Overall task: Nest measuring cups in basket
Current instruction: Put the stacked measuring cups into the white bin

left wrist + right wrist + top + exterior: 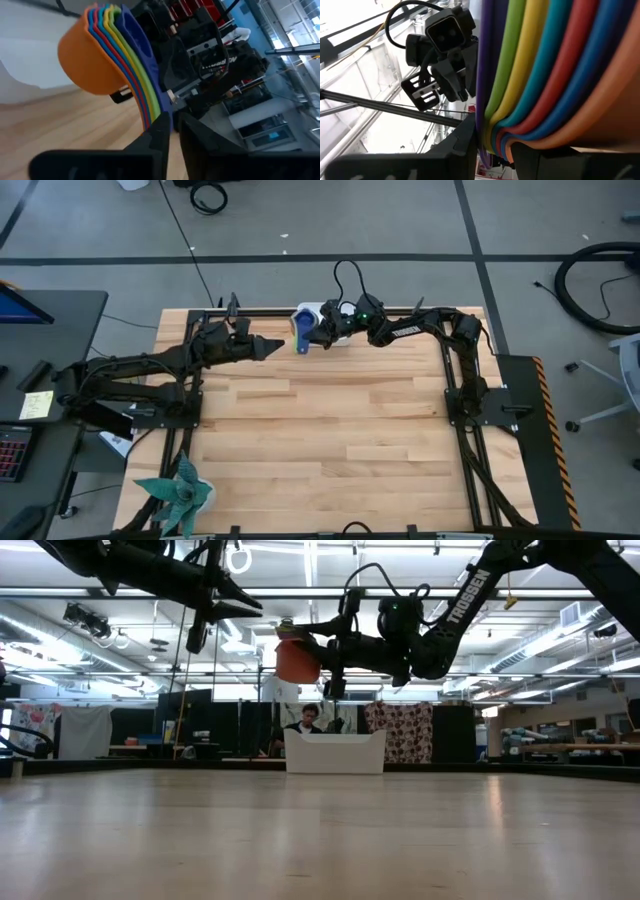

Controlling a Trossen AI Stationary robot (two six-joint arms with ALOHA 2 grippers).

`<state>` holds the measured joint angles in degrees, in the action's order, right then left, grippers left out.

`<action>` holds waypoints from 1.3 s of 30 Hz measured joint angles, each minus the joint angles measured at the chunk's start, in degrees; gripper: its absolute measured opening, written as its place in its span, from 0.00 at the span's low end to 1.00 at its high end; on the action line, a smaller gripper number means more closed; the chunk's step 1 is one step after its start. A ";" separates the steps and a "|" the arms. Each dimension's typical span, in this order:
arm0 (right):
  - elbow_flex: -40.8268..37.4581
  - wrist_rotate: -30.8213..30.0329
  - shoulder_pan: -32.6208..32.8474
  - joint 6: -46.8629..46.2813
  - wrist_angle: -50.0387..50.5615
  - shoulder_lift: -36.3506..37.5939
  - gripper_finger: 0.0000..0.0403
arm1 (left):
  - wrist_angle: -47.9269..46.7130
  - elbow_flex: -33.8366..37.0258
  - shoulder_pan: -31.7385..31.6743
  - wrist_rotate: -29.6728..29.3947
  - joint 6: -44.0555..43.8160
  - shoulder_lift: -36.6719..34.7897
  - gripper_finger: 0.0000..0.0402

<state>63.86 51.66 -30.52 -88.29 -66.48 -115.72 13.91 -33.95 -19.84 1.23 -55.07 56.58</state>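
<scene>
The measuring cups (100,55) are nested in one stack, orange outermost and dark blue innermost. They hang in the air at the table's far edge, over the white basket (335,752), which rests on the tabletop. My right gripper (492,145) reaches in from the right and is shut on the stack's handles. My left gripper (174,132) is just left of the stack (302,340), pointing level at the handle ends. Its fingers are slightly parted with nothing between them. In the low view it (255,598) is clear of the orange bowl (296,660). My right gripper pinches the layered handles (495,135) between its two fingers, coming in about level from the table's right side. The fingers lie across the handles. The stack is lifted clear above the basket and tilted, its bowls sticking out beyond the fingers toward the left arm.
The basket (308,310) is against the far rail of the wooden table. A teal potted plant (180,492) stands at the near left corner. Bare tabletop (330,430) stretches toward the near edge. In the low view a person (305,722) sits beyond the table, behind the basket.
</scene>
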 joint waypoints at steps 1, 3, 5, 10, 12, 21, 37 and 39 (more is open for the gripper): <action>0.00 0.00 0.00 0.01 0.00 0.01 0.24 | 0.02 0.00 0.01 -0.47 1.29 0.00 0.13; 0.00 -0.01 0.02 0.36 0.15 0.00 0.24 | 0.01 0.00 0.01 -1.26 1.90 0.00 0.17; 0.00 -0.02 0.02 0.67 0.47 0.01 0.24 | 0.13 -0.01 0.02 -1.47 1.39 0.49 0.21; 0.00 -0.53 0.02 1.07 0.59 0.00 0.24 | 0.24 -0.09 -0.47 -1.52 -2.62 4.28 0.30; 0.00 -0.56 0.00 1.06 0.59 0.01 0.24 | 0.10 -0.09 -0.94 -1.60 -4.00 6.38 0.32; 0.00 0.77 -0.09 1.07 0.33 0.02 0.24 | 8.00 0.00 -2.35 5.92 -6.99 10.73 0.33; 0.00 1.62 0.12 1.32 0.68 0.13 0.24 | 7.37 0.02 -2.45 11.65 -4.20 10.59 0.33; 0.00 1.61 0.13 1.31 0.83 0.11 0.24 | 6.73 0.02 -3.05 13.88 -3.80 10.54 0.33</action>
<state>63.86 53.26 -30.39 -86.98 -65.65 -115.61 20.64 -33.93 -22.90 15.11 -58.87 67.11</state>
